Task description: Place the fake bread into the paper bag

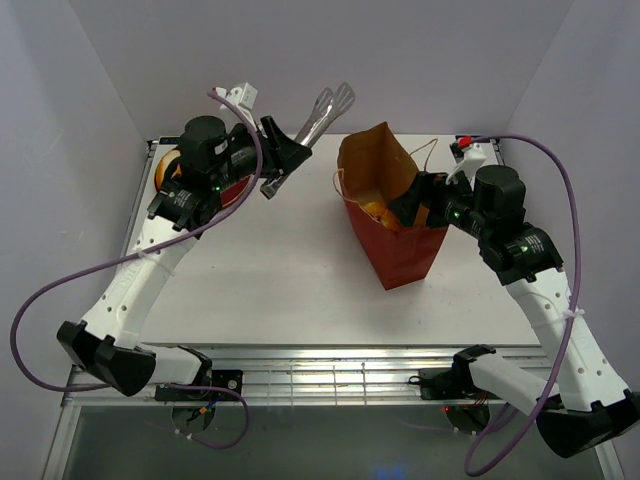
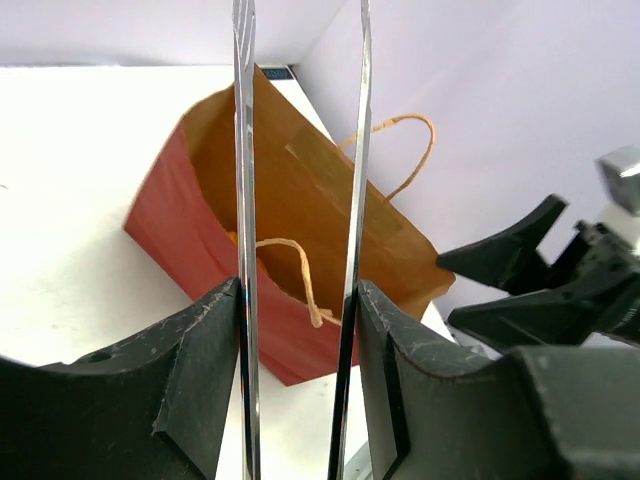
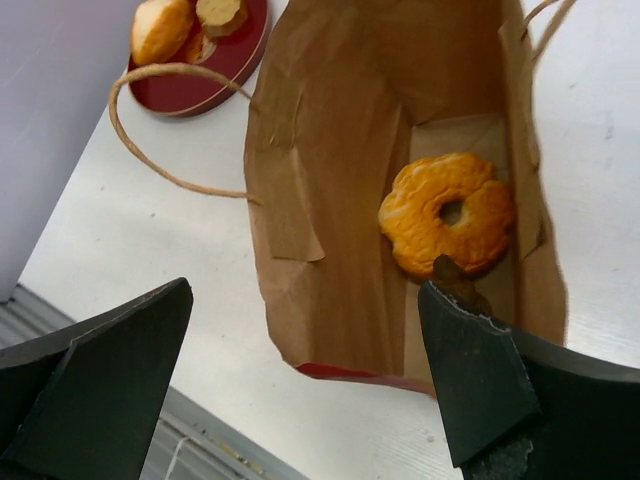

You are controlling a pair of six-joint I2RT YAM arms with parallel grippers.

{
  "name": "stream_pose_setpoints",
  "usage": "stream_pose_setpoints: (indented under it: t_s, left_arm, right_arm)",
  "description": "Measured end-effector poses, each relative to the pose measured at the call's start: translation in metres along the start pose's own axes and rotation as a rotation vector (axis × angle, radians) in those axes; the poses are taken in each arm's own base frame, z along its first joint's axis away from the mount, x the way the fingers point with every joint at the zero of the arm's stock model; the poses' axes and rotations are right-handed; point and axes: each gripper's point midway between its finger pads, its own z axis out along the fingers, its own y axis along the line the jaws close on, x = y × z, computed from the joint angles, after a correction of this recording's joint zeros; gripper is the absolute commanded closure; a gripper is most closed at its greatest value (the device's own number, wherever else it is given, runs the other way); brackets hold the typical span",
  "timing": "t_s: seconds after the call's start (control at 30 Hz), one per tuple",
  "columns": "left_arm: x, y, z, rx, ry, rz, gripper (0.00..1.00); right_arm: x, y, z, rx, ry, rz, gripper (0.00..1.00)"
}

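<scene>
Left pincer (image 2: 300, 330) clamped on tongs (image 2: 245, 200), held above the worktop (image 1: 270, 280). Right pincer (image 3: 305, 300) apart at the mouth of the bag (image 1: 400, 255). One ring bread (image 3: 445, 215) lies inside; two breads (image 3: 162, 28) rest on the plate (image 3: 215, 75).

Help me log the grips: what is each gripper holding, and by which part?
The left gripper clamps metal tongs by both arms, back from the free tips. The right gripper is open at the paper bag mouth, holding nothing.
</scene>
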Motion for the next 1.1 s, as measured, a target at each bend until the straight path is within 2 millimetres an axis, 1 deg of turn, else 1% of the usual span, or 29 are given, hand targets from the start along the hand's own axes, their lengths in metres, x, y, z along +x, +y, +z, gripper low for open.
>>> stream_pose_setpoints:
  t_s: [0.03, 0.1, 0.17, 0.23, 0.3, 0.4, 0.5, 0.57, 0.7, 0.83, 0.93, 1.0, 1.1]
  left_arm:
    - [-0.006, 0.000, -0.006, -0.011, -0.018, 0.016, 0.43]
    - [-0.017, 0.005, -0.021, -0.039, -0.047, 0.043, 0.43]
    - [-0.027, 0.014, -0.036, -0.077, -0.076, 0.059, 0.43]
    - [-0.035, 0.030, -0.051, -0.120, -0.103, 0.064, 0.43]
    - [-0.035, 0.050, -0.063, -0.173, -0.117, 0.057, 0.43]
    - [-0.026, 0.081, -0.075, -0.253, -0.105, 0.032, 0.43]
    - [-0.012, 0.100, -0.078, -0.301, -0.067, 0.016, 0.43]
    - [-0.008, 0.111, -0.080, -0.342, -0.051, 0.012, 0.42]
    - [-0.010, 0.130, -0.088, -0.424, -0.057, 0.032, 0.42]
    - [-0.011, 0.158, -0.093, -0.511, -0.053, 0.029, 0.42]
    - [-0.006, 0.188, -0.092, -0.559, -0.038, -0.007, 0.42]
    - [0.003, 0.211, -0.092, -0.580, -0.025, -0.054, 0.42]
    - [0.021, 0.253, -0.098, -0.602, -0.007, -0.174, 0.42]
  right_arm:
    - [0.007, 0.002, 0.002, -0.019, 0.018, 0.012, 0.04]
    - [0.022, 0.007, 0.004, -0.057, 0.061, 0.029, 0.06]
    - [0.033, 0.016, 0.005, -0.097, 0.097, 0.039, 0.06]
    - [0.041, 0.029, 0.004, -0.142, 0.118, 0.033, 0.06]
    - [0.045, 0.039, 0.001, -0.174, 0.127, 0.024, 0.06]
    - [0.046, 0.047, -0.005, -0.201, 0.121, 0.014, 0.06]
    - [0.046, 0.047, -0.008, -0.202, 0.112, 0.010, 0.06]
    - [0.049, 0.046, -0.008, -0.198, 0.115, 0.009, 0.06]
    - [0.053, 0.042, -0.007, -0.182, 0.125, 0.006, 0.05]
    - [0.052, 0.039, -0.008, -0.169, 0.114, -0.012, 0.05]
    - [0.051, 0.038, -0.010, -0.167, 0.108, -0.021, 0.05]
    - [0.049, 0.037, -0.010, -0.161, 0.105, -0.025, 0.04]
    - [0.046, 0.036, -0.012, -0.151, 0.099, -0.036, 0.04]
